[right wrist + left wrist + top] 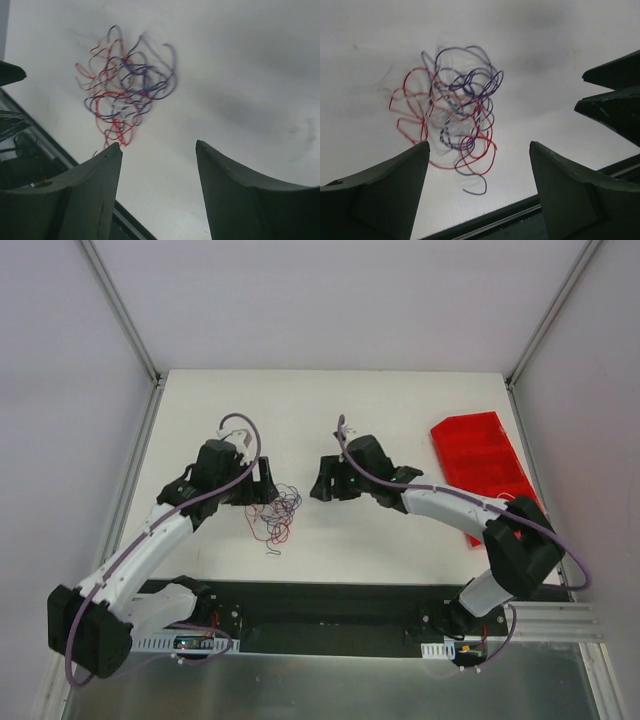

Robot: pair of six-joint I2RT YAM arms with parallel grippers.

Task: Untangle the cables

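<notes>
gap between claws: thin, curly red, purple and white wire cables (452, 125) are seen tangled on smooth white tabletop (400, 410)
left gripper (477, 150): spread wide, nothing gripped
right gripper (160, 150): spread wide, nothing gripped

One tangle of cables (275, 508) lies left of centre on the single desk (400, 405). Its wires come in three colours, red, purple and white, but the strands are too knotted to count. One red tray (483, 465) sits at the far right. There are two tools: the left tool (262, 483) and the right tool (325, 482).

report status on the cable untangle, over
Left gripper open, empty. Right gripper open, empty. Cables in one red, purple and white tangle on the table between them, untouched. Red tray far right, not in the way.
</notes>
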